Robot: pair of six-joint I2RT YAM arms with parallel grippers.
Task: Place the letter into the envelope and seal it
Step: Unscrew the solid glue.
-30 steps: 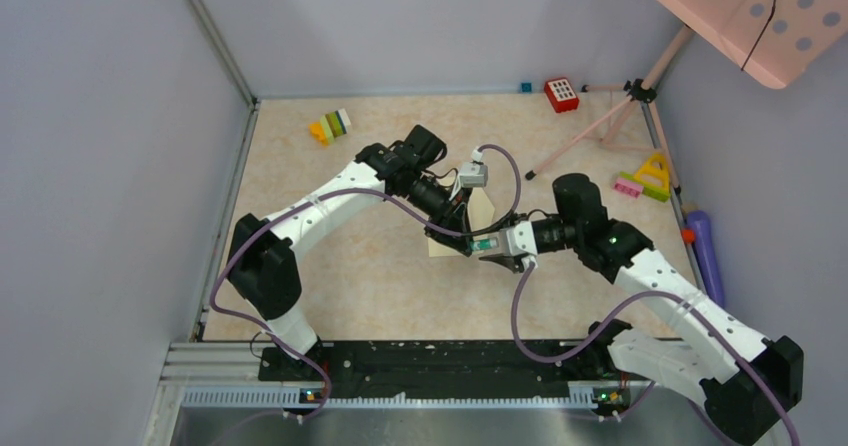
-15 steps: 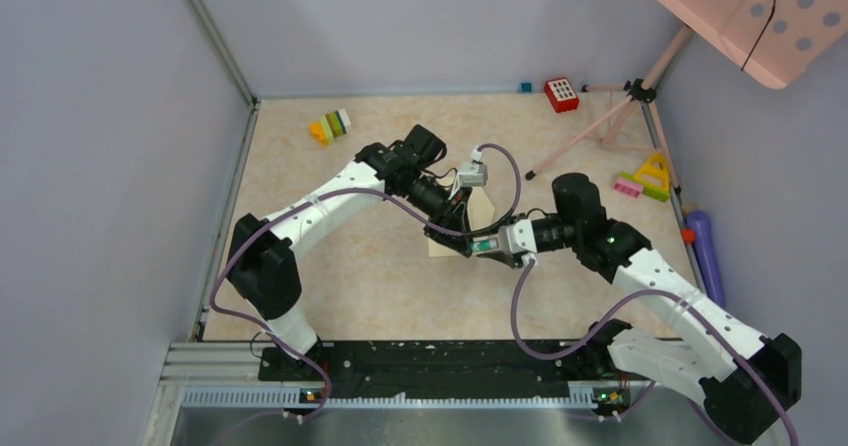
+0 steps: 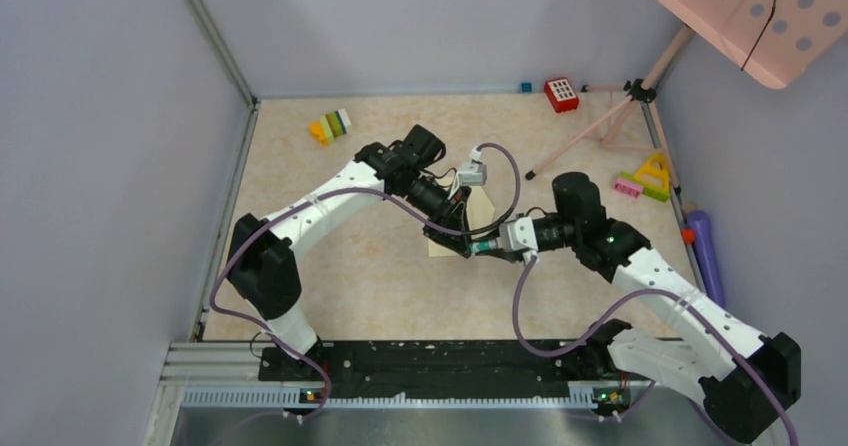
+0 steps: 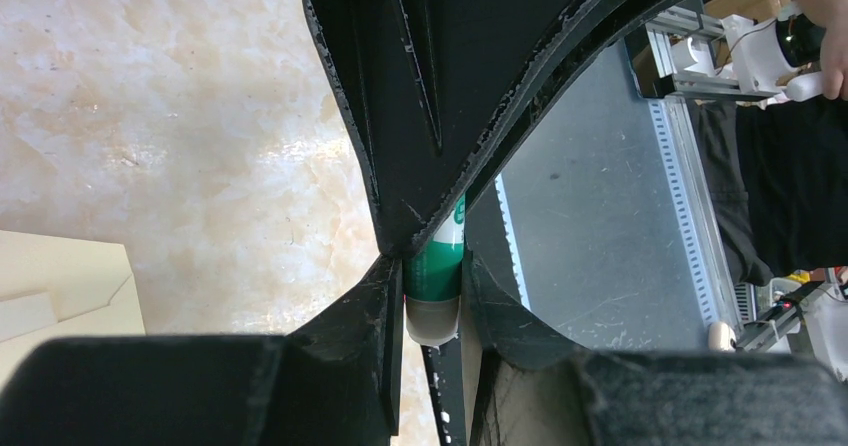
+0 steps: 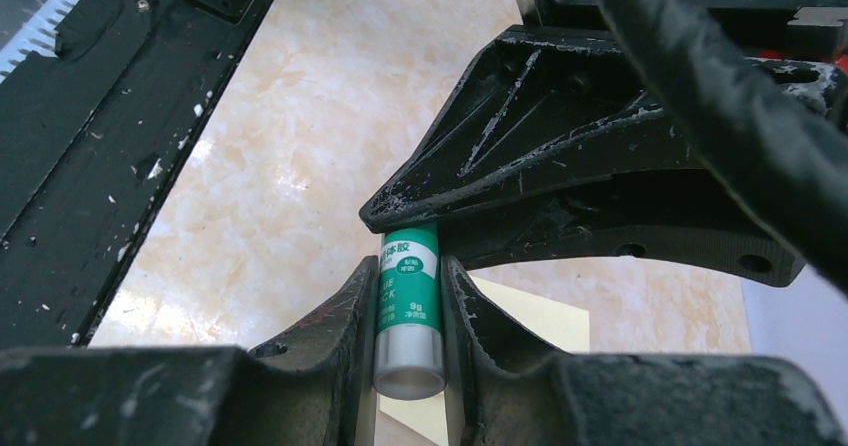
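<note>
A green glue stick (image 3: 483, 247) is held level above the table, both grippers shut on it from opposite ends. My left gripper (image 3: 468, 247) clamps one end of the glue stick (image 4: 434, 276), and my right gripper (image 3: 492, 248) clamps the other end, seen in the right wrist view (image 5: 408, 286). The left gripper (image 4: 432, 266) and right gripper (image 5: 410, 266) almost touch tip to tip. The pale cream envelope (image 3: 483, 209) lies on the table under them, mostly hidden by the arms. It also shows in the left wrist view (image 4: 60, 286) and the right wrist view (image 5: 535, 316). I cannot make out the letter.
Coloured toy blocks (image 3: 331, 125) lie at the back left. A red keypad toy (image 3: 561, 94) and a pink tripod stand (image 3: 632, 96) are at the back right. A yellow triangle toy (image 3: 655, 173) and a purple cylinder (image 3: 704, 246) sit by the right wall.
The right wrist has shifted slightly away from the left gripper. The left gripper stays shut on the glue stick, and the right gripper has closed on it.
</note>
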